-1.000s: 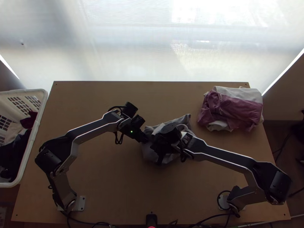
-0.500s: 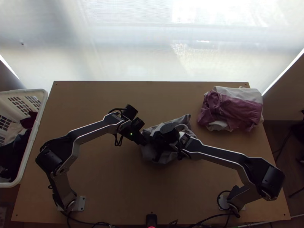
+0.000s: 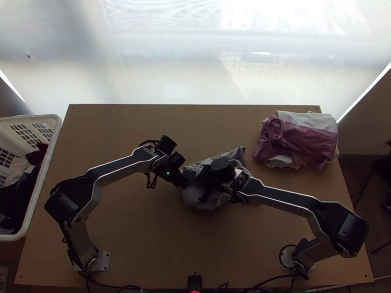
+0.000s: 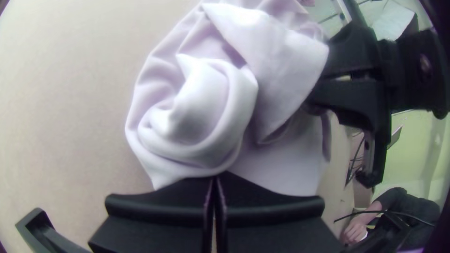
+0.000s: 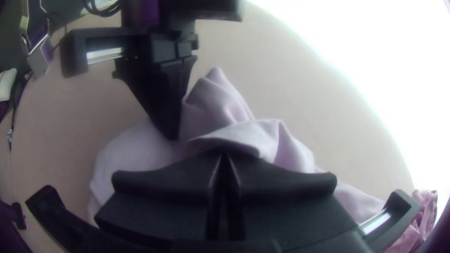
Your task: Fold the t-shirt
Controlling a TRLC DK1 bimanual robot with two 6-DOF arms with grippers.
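T-shirt (image 3: 195,197) lies bunched mid-bench (image 3: 161,244), likely light, limp, best taken by a loose outer edge. The left pincer (image 4: 216,177) is clenched against it, catch uncertain; the right pincer (image 5: 224,152) pinches a fold. Beyond sits pink cloth (image 3: 305,141).

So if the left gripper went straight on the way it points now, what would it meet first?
Most likely the bunched, pale t-shirt: it lies right at the tips of the left gripper, perhaps touching them, though depth is hard to judge.
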